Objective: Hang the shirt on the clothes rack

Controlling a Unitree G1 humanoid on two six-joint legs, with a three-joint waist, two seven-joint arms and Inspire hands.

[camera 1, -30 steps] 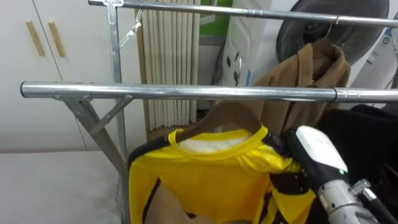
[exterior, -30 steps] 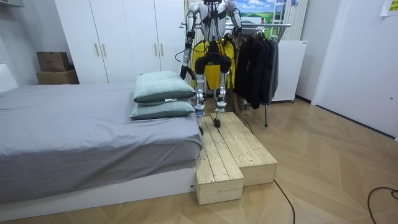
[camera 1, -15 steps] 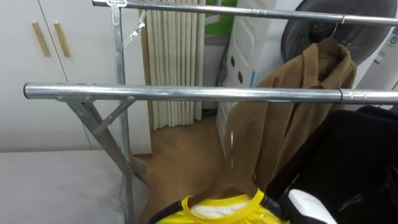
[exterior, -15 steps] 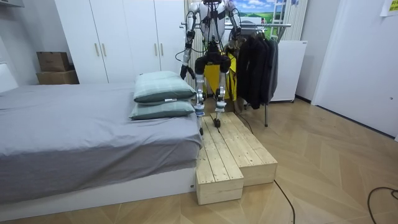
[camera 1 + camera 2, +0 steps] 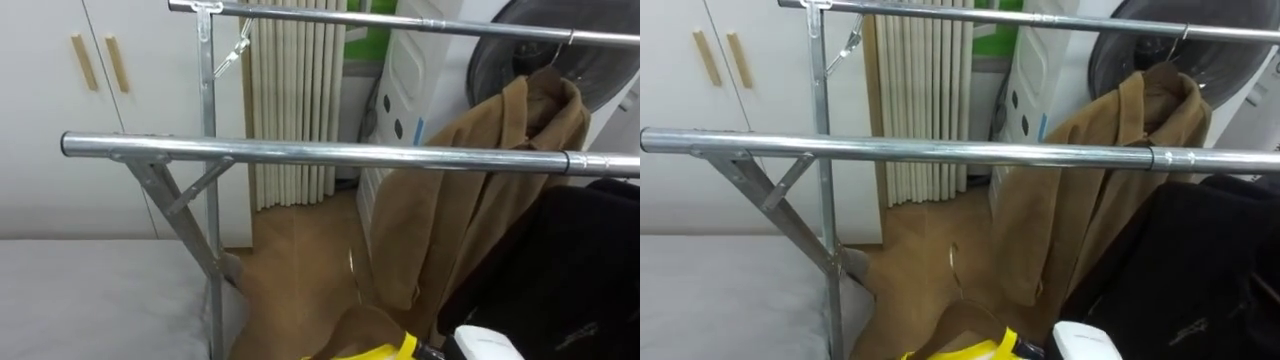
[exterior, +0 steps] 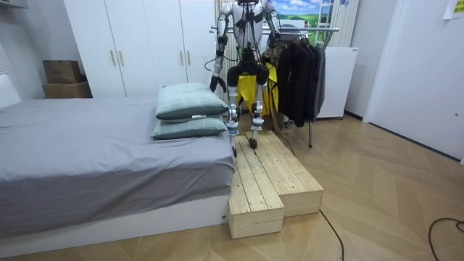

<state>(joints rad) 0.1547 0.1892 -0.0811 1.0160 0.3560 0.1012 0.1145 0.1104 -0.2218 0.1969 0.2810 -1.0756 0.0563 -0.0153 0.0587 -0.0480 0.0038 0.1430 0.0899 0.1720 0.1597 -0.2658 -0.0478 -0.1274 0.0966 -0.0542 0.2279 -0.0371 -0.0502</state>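
A yellow shirt (image 5: 372,352) on a hanger peeks in at the bottom edge, below the near steel rail (image 5: 320,154). Its thin wire hook (image 5: 352,268) rises a little above the brown collar area and stays well under the rail. Just right of the shirt sits the white back of my right hand (image 5: 487,344), its fingers hidden. In the room view I stand on a wooden platform (image 6: 272,181) facing the rack, the yellow shirt (image 6: 250,88) low before me. My left hand (image 6: 214,83) hangs at my side.
A brown coat (image 5: 480,200) hangs from the far upper rail (image 5: 400,22), and black clothes (image 5: 580,270) fill the right. The rack's upright and diagonal brace (image 5: 185,225) stand left. White wardrobe doors (image 5: 60,110) lie behind, and a bed (image 6: 109,152) is beside the platform.
The yellow shirt and my right hand have dropped from just under the rail down to the bottom edge. The view has shifted slightly.
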